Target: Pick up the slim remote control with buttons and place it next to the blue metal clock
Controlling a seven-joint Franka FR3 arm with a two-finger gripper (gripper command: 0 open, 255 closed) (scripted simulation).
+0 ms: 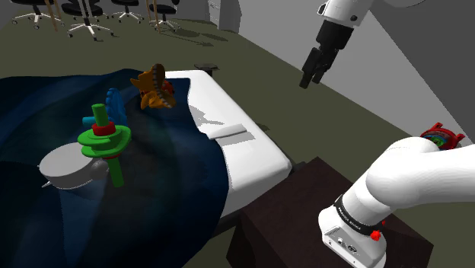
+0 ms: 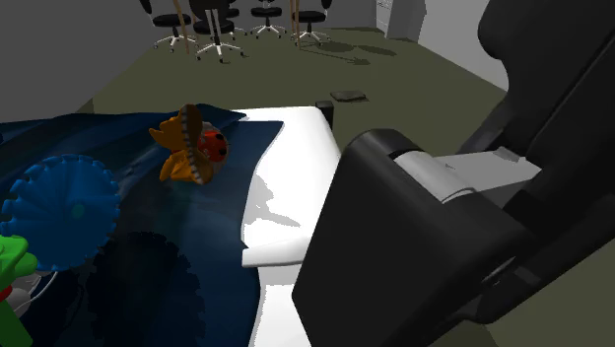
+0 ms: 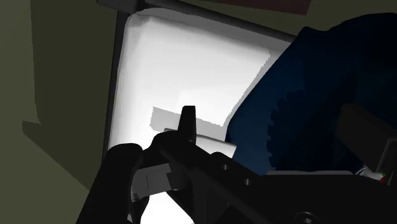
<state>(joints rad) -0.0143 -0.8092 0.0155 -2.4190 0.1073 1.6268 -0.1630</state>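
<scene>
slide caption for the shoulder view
Black gripper raised near a white bed, its dark blue blanket holding a blue clock and green ring toy.

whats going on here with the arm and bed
The white arm's claw hangs in the air beside the bed, touching nothing. The slim white remote lies on the bed's white top by the edge of the dark blue blanket. The blue toothed clock sits on the blanket, apart from the remote. The pick-up has not begun.
</scene>
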